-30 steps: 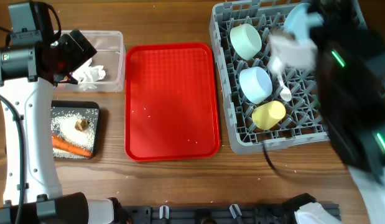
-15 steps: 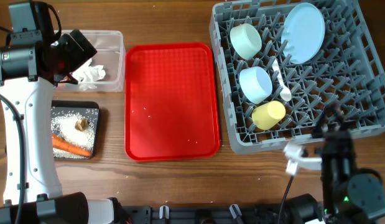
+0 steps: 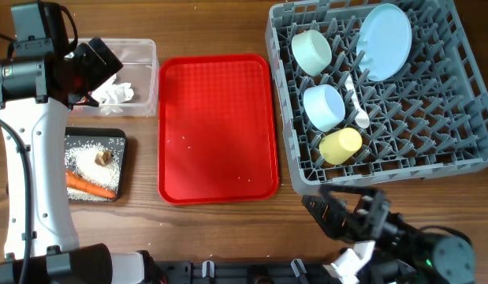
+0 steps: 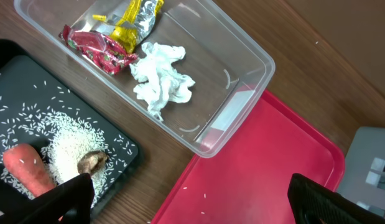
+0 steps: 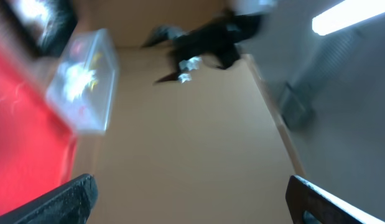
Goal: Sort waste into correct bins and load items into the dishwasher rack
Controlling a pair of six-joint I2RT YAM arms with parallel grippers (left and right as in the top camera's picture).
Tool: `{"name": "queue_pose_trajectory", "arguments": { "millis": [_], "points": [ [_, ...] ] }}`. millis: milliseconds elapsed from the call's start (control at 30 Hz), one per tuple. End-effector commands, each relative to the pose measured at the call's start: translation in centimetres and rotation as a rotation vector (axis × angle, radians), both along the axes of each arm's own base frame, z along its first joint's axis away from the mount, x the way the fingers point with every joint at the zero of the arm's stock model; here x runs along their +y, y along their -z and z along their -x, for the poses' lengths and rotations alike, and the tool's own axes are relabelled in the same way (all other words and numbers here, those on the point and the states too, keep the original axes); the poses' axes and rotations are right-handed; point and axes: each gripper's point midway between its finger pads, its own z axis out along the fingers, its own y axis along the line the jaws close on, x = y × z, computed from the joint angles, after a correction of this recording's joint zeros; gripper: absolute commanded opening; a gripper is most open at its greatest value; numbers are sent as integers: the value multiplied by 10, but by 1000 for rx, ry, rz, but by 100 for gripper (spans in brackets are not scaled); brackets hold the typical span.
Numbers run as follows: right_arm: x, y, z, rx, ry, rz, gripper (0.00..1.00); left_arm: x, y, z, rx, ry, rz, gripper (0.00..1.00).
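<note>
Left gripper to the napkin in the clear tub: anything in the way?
Nothing visible. The left gripper is open above the clear tub; the napkin lies uncovered on its floor, with the wrappers beside it, not over it.

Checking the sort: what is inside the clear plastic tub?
A crumpled white napkin, a red wrapper and a yellow wrapper lie in the clear tub; anything beneath the napkin is covered.

Seemingly a robotics lab: white robot arm (image 3: pixel 35 173) at a wooden table (image 3: pixel 220 233), blurred strip light (image 5: pixel 351 15).
</note>
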Motion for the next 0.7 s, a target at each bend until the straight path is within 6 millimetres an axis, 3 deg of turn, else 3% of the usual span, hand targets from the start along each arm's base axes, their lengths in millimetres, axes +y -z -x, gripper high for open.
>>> {"name": "queue_pose_trajectory", "arguments": {
  "millis": [0,67,200,300,367,400,500,600,667],
  "points": [
    [-27,-38,-22,762,-54,-693,100,0,1,0,2,-5,7,100],
    [-45,-32,-43,965,9,-931,100,0,1,0,2,-5,7,100],
    [-49,-5,-61,1105,43,-1044,100,0,1,0,2,-5,7,100],
    [-73,32,-92,1090,176,-1206,100,0,1,0,2,-5,7,100],
    [-92,67,-110,1080,320,-1291,100,0,1,0,2,-5,7,100],
    [-93,89,-115,1054,395,-1228,100,0,1,0,2,-5,7,100],
    [-74,111,-106,911,440,-881,100,0,1,0,2,-5,7,100],
    [-73,146,-105,969,487,-820,100,0,1,0,2,-5,7,100],
    [-84,146,-110,954,542,-869,100,0,1,0,2,-5,7,100]
  ]
}}
